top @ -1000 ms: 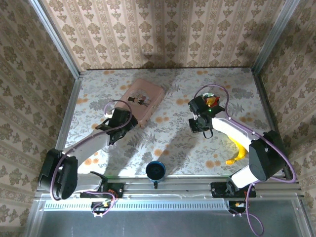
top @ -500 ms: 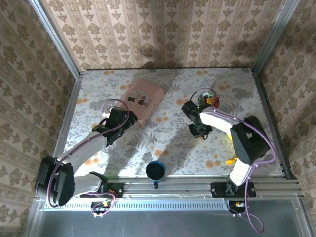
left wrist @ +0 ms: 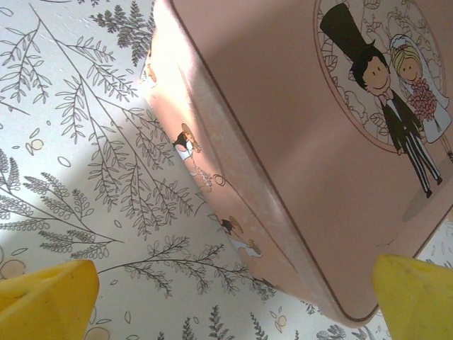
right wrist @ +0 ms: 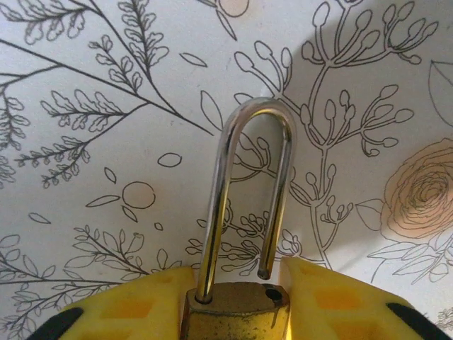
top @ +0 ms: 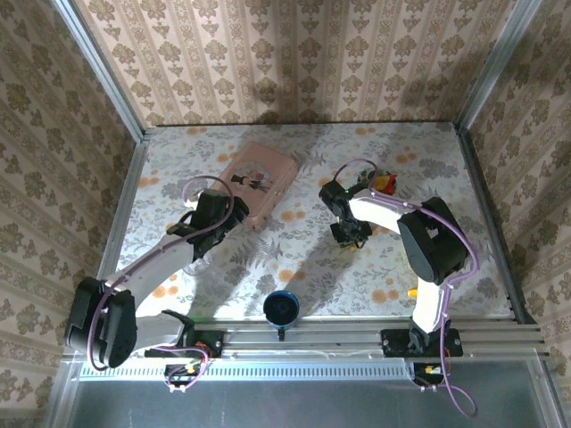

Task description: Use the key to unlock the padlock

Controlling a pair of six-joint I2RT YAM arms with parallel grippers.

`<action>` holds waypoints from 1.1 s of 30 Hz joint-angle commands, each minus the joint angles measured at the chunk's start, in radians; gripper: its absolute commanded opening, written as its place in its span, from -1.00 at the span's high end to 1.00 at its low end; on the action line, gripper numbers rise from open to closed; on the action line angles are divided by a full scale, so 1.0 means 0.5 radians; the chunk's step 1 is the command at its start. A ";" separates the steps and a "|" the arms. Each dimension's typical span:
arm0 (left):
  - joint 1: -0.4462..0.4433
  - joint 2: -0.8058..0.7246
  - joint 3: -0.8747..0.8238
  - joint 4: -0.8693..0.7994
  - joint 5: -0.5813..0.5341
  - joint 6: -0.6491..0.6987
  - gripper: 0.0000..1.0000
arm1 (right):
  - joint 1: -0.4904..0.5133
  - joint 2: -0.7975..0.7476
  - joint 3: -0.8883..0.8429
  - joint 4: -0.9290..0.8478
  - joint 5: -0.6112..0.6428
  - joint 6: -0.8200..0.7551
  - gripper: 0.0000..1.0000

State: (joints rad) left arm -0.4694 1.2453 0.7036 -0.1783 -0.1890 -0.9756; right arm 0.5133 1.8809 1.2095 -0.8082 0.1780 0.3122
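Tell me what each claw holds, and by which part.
The right claw grips the padlock by its brass body. The left claw is open and holds nothing.

— Any words, numbers or brand marks you can read here?

— None that you could read. The lid of the pink box (left wrist: 304, 163), far left on the table, carries a cartoon drawing of a bride and groom, not letters. The brass body of the padlock (right wrist: 235, 315) sits mostly cut off at the bottom edge of the right wrist view, so you cannot tell if it bears a stamp.
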 commanded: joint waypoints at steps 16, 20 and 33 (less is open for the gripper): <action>0.117 0.116 0.127 0.062 0.083 0.094 -1.00 | -0.054 -0.177 0.460 0.055 -0.115 -0.125 -0.25; 0.135 0.179 0.165 0.090 0.123 0.113 -0.98 | -0.148 -0.068 0.658 0.313 -0.417 -0.193 -0.25; 0.201 0.271 0.188 0.154 0.099 0.075 -0.82 | -0.278 0.797 1.557 0.906 -0.975 -0.241 -0.25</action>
State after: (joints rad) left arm -0.3824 1.3689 0.7761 -0.1181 -0.1337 -0.9398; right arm 0.3695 2.2120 1.8984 -0.4145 -0.2329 0.2108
